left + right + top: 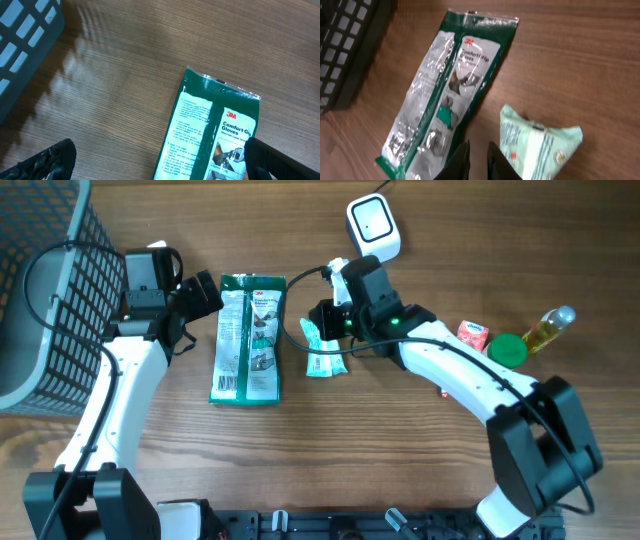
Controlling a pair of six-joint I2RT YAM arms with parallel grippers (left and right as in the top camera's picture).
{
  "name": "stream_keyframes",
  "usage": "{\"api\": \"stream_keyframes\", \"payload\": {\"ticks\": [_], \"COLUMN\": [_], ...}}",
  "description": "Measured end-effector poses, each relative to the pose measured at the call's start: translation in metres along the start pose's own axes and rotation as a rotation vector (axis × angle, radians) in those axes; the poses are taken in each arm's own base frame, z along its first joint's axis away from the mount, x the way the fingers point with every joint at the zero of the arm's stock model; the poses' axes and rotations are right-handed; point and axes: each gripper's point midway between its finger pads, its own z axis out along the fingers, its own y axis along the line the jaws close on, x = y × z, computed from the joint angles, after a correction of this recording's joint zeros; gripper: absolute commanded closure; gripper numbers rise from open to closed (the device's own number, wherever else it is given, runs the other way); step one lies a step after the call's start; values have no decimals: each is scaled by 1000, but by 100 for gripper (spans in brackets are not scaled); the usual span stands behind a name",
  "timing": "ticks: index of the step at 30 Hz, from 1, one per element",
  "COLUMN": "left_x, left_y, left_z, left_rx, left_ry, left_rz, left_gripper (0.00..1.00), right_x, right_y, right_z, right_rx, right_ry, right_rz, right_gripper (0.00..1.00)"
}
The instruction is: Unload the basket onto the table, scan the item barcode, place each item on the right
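A green 3M gloves packet lies flat on the wooden table, left of centre. A small mint-green packet lies just to its right. A white scanner stands at the back. My left gripper hovers wide open over the gloves packet's top left corner, and its fingertips hold nothing. My right gripper hovers between the gloves packet and the mint packet. Its jaws are parted by a narrow gap with only bare wood between them.
A dark mesh basket fills the left edge, close to my left arm. At the right lie a pink packet, a green lid and a yellow oil bottle.
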Motion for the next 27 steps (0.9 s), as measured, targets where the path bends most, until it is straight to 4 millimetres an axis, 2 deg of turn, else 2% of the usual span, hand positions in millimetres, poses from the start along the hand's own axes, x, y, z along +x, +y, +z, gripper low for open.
{"api": "stream_keyframes", "payload": {"ticks": [6,10,12,18,20,24,26,27], "left_x": [0,0,0,0,0,0,0,0], "left_y": [0,0,0,0,0,0,0,0], "left_z": [0,0,0,0,0,0,0,0], "left_rx": [0,0,0,0,0,0,0,0], "left_ry": [0,0,0,0,0,0,0,0], "left_rz": [0,0,0,0,0,0,0,0], "left_gripper": [0,0,0,0,0,0,0,0], "right_x": [16,40,40,38,30,2,3,10], "right_y": [-20,-40,-40,-35,-26,1,3,1], "right_z": [33,62,65,61,50,10,3,2], "right_rx": [28,54,54,40,19,-21,-17,-6], "right_ry": [35,91,92,96,83,17,28,56], "right_rz": [13,32,37,50,49,31,37,47], "right_gripper": [86,81,80,77,76,75,75,75]}}
